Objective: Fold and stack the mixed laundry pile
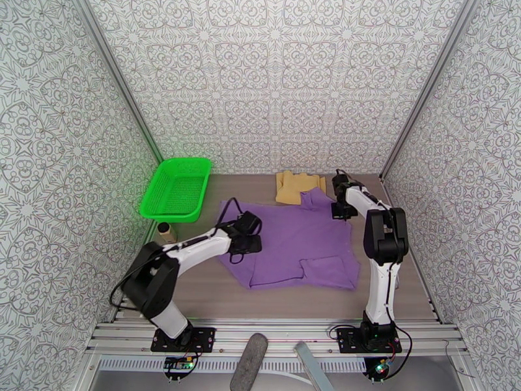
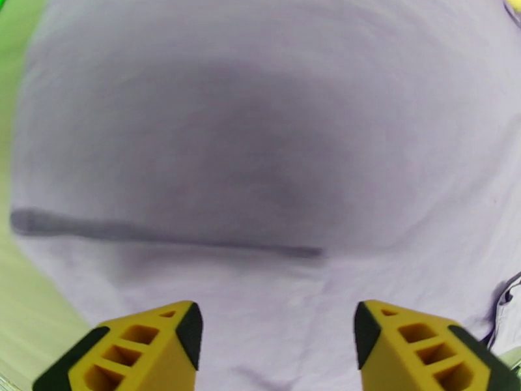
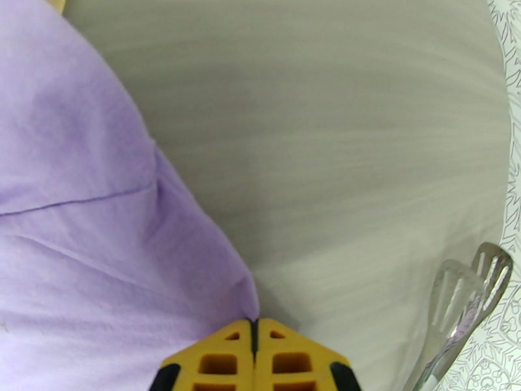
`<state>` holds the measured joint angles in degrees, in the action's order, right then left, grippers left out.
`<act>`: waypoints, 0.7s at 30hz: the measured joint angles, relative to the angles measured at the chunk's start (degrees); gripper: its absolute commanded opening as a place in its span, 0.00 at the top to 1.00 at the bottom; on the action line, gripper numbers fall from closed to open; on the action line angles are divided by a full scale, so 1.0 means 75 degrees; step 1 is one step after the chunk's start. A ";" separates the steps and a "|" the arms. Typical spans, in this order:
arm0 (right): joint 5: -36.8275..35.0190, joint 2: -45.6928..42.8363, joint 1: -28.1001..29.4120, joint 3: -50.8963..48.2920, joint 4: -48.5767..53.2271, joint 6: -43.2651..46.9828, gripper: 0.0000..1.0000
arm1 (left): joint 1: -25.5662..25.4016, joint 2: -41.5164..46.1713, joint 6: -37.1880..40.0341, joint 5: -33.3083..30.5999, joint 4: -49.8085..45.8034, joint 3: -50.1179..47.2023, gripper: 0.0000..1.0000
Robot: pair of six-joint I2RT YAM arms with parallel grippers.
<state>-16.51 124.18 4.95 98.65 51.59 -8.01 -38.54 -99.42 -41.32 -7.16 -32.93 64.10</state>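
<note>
Purple T-shirt (image 1: 293, 239) lies spread flat at centre of the table (image 1: 195, 288), widest from upper left to lower right, with one flap turned over at its lower edge. Right claw (image 3: 254, 324) is clenched at the shirt's upper right edge. The hem runs straight into the closed tips, so it looks like a pinch on the cloth. Left claw (image 2: 277, 320) is released, fingers apart and low over the shirt's left side, with only purple cloth under them and nothing gripped. The shirt body lies between the two claws, left of the right one and right of the left one, so any fold goes inward across that span. The right arm is the one with a hold. Tan garment (image 1: 294, 187) sits bunched at upper centre, touching the shirt's top edge and just beside the right claw, so a lift there could snag it. Green basket (image 1: 176, 190) is at upper left, a small brown cylinder (image 1: 165, 231) is beside it, and both are apart from the shirt. A metal slotted utensil (image 3: 472, 288) lies on bare table right of the right claw.
</note>
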 measured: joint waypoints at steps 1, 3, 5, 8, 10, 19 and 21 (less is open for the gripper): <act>0.0000 0.0000 -0.0003 0.0026 0.0003 0.0020 1.00 | -0.0131 -0.0195 0.0017 -0.0023 -0.0096 0.0207 0.45; 0.0003 0.0000 -0.0015 0.0061 0.0020 0.0073 1.00 | -0.0370 -0.0527 -0.0012 -0.0099 -0.0344 0.0574 0.48; 0.0003 0.0000 -0.0032 0.0061 0.0020 0.0102 1.00 | -0.0554 -0.0743 -0.0058 -0.0233 -0.0603 0.0787 0.48; 0.0032 0.0003 -0.0070 0.0061 0.0020 0.0134 1.00 | -0.0679 -0.0804 -0.0169 -0.0443 -0.1003 0.0819 0.50; 0.0052 0.0003 -0.0093 0.0061 0.0020 0.0137 1.00 | -0.0685 -0.0804 -0.0277 -0.0606 -0.1247 0.0825 0.52; 0.0119 0.0003 -0.0137 0.0061 0.0015 0.0137 1.00 | -0.0682 -0.1035 -0.0463 -0.0889 -0.1606 0.0898 0.61; 0.0154 0.0003 -0.0152 0.0061 0.0015 0.0137 1.00 | -0.0682 -0.1169 -0.0463 -0.0889 -0.1606 0.0906 0.61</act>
<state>-15.35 124.20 3.81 99.11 51.70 -6.98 -43.66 -108.18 -44.80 -13.82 -44.97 70.89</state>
